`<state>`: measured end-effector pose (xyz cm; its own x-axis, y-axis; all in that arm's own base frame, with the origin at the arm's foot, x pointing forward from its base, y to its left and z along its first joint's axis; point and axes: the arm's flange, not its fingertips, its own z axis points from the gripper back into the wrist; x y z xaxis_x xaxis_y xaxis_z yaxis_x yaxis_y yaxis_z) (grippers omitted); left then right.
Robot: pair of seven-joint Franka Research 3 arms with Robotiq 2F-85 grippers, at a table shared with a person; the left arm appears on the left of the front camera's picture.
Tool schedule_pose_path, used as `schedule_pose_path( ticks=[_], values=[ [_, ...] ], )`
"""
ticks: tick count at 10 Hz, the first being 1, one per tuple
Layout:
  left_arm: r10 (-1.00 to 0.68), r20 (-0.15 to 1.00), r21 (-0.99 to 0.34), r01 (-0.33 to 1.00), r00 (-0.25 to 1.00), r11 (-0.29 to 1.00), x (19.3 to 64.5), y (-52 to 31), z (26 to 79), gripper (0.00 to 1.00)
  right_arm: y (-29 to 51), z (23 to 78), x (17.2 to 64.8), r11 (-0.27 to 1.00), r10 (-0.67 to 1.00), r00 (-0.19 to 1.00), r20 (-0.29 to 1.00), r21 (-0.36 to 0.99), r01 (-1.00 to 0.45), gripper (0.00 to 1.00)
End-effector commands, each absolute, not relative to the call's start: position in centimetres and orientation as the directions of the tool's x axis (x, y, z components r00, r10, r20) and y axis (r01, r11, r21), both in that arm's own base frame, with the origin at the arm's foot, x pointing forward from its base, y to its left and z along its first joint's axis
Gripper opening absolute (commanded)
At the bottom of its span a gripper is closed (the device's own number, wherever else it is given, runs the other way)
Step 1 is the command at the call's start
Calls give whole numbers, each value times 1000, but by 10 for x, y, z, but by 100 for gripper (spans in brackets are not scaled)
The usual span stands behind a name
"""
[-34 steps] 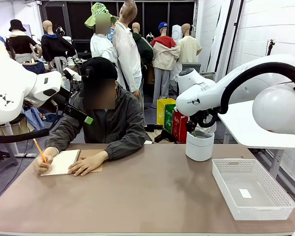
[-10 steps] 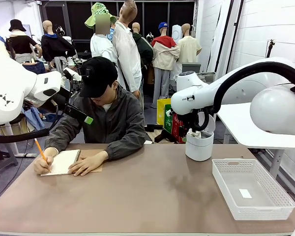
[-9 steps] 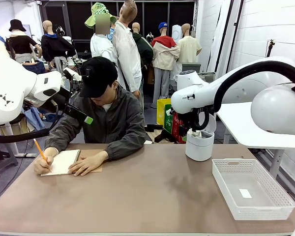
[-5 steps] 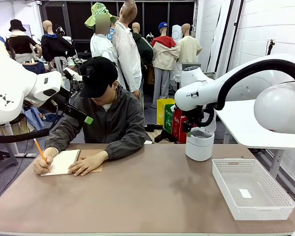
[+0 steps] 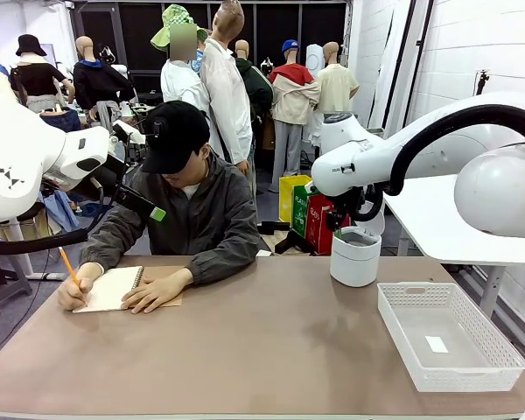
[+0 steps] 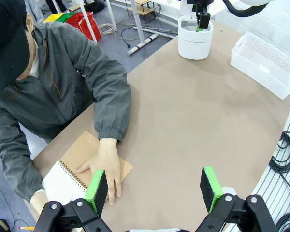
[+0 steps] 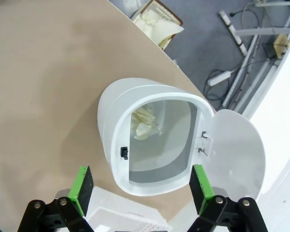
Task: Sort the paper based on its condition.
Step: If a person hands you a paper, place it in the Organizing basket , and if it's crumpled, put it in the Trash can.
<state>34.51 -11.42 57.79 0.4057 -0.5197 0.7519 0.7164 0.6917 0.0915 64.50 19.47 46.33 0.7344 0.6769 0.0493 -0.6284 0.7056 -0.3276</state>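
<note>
Since a second ago your right arm has hardly moved, while the person has gone on writing in the same spot. The right gripper [image 7: 141,186] hangs with its fingers spread wide and nothing between the green pads [image 7: 82,186], looking straight down into the white bin [image 7: 111,125], whose lid [image 7: 237,150] stands flipped open. At the bottom of the bin lies crumpled paper [image 7: 145,123], so one spoiled sheet appears to be sorted already. The left gripper [image 6: 153,186] is likewise spread and empty, hovering above the table [image 5: 262,350] on the person's side, well clear of the surface. Just beyond it the person's hand [image 6: 106,164] lies flat on the notebook [image 6: 63,176], and in the front view the other hand holds a pencil [image 5: 68,262] to the page. At your right the white basket [image 5: 398,337] holds no sheet, only a small sticker [image 5: 436,344]. No loose sheet lies out on the table. You seem to be early in the job, or between sheets: the discard side has something in it, the basket for good sheets has nothing, and neither gripper has anything to carry until the person frees another page.
</note>
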Motion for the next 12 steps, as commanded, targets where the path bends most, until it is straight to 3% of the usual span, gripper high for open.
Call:
schedule_pose_path(
  ticks=[1, 12],
  values=[
    [-519, 749, 84, 719, 411, 690, 345, -113, 579, 100, 197, 466, 638, 706, 674, 737, 54, -342, -620, 100],
    [-519, 749, 84, 719, 411, 690, 345, -113, 579, 100, 199, 467, 643, 702, 682, 729, 54, -330, -631, 100]
  ],
)
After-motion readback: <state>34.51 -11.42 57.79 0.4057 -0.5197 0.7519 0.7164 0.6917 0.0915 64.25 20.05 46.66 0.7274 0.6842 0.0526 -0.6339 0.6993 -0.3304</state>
